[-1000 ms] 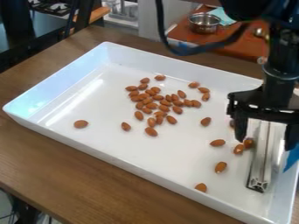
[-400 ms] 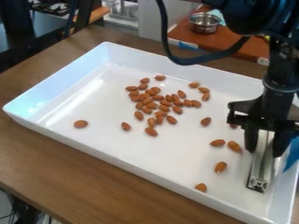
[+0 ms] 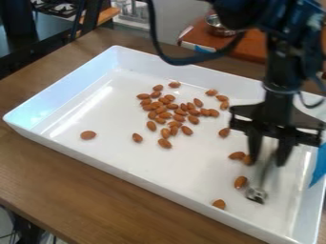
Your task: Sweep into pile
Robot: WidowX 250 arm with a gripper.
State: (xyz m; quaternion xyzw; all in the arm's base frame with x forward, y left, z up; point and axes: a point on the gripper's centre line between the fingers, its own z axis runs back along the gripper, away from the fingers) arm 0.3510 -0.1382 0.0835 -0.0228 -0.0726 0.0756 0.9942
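Observation:
The black gripper (image 3: 267, 161) is low over the right part of the white tray (image 3: 146, 177), shut on a metal bar (image 3: 257, 194). The bar's blurred length runs down between the fingers to its lower end by the tray floor. Brown almonds (image 3: 179, 118) lie in a loose cluster at the tray's upper middle. A lone almond (image 3: 88, 135) lies far left. Just left of the gripper, one almond (image 3: 237, 155) lies against another. Left of the bar's end is a further almond (image 3: 240, 182), and one (image 3: 219, 204) lies by the front wall.
The tray's raised walls surround the work on a brown wooden table (image 3: 76, 190). Blue tape (image 3: 318, 164) is at the tray's right wall. Behind, a metal bowl (image 3: 218, 26) stands on a reddish-brown surface.
The fingers closed around the bar, then the gripper and bar moved left. An almond beside the bar has shifted left, towards its neighbour.

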